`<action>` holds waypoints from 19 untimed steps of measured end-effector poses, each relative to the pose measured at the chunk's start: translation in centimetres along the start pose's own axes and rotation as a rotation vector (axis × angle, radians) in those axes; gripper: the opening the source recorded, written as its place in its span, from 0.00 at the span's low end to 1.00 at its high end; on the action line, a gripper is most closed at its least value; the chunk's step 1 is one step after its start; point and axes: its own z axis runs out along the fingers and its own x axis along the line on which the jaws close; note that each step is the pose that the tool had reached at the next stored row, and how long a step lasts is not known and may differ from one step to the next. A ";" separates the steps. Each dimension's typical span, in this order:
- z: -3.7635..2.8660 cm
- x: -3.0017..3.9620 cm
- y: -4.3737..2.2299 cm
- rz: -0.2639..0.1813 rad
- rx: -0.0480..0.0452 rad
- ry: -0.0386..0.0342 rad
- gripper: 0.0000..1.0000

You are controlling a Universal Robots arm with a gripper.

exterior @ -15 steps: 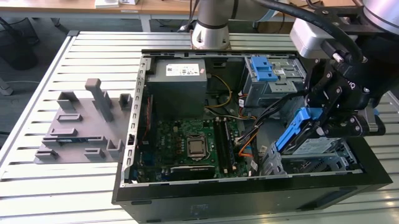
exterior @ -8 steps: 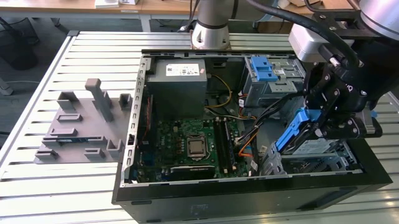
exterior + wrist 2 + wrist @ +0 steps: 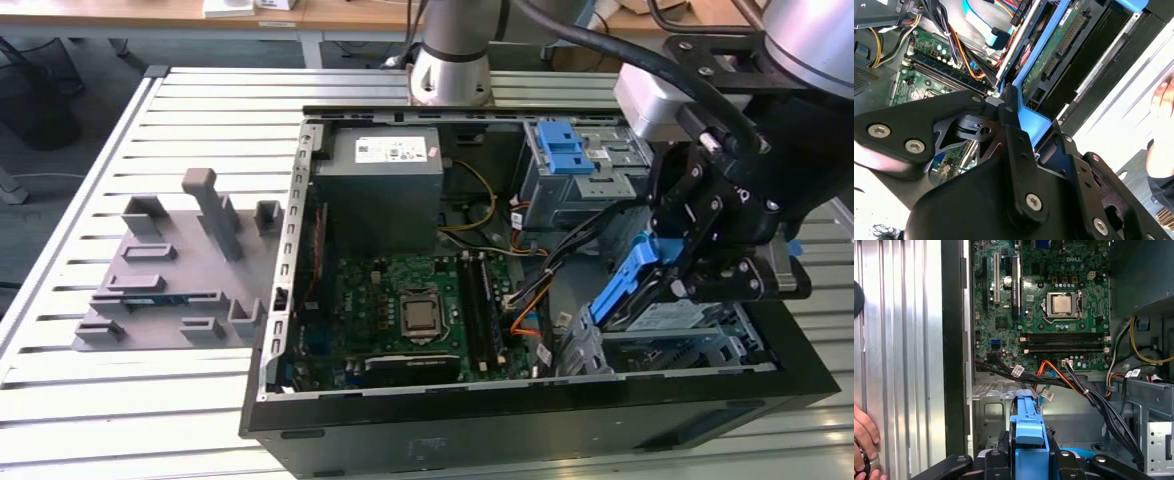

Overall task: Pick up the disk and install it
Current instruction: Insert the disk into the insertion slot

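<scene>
The gripper (image 3: pixel 1028 452) is pressed together on the disk (image 3: pixel 663 316), its black fingers (image 3: pixel 997 456) pinching the blue side rail (image 3: pixel 1029 427) from both sides. In the exterior view the disk hangs tilted, one end raised, inside the corner of the open computer case (image 3: pixel 534 415) that holds the lower metal bay (image 3: pixel 694 352). The pick-up looks done and the install is the step in hand: the drive is over that bay but not lying flat in it. Whether the rail already touches the bay's guides is hard to tell, since the gripper covers that edge. Seating it probably calls for levelling the disk and lining its rails with the bay walls. It also means keeping clear of the black cable bundle (image 3: pixel 1089 396) and orange lead (image 3: pixel 1053 371) that run across the case just beyond the bay. Farther into the case lies the motherboard (image 3: pixel 1004 322). Past that, at the case's far end, stand the grey power-supply box (image 3: pixel 387 172) and the upper drive cage with its blue latch (image 3: pixel 561 150). Outside the case wall, a person's hand (image 3: pixel 864 432) rests on the slatted table (image 3: pixel 904 340).
</scene>
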 end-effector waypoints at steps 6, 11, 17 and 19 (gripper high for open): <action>0.31 0.01 0.00 0.000 0.0000 0.0000 0.36; 0.55 0.01 0.00 0.000 0.0000 0.0000 0.36; 0.80 0.02 0.00 0.000 0.0000 0.0000 0.36; 0.89 0.02 0.00 0.000 0.0000 0.0000 0.36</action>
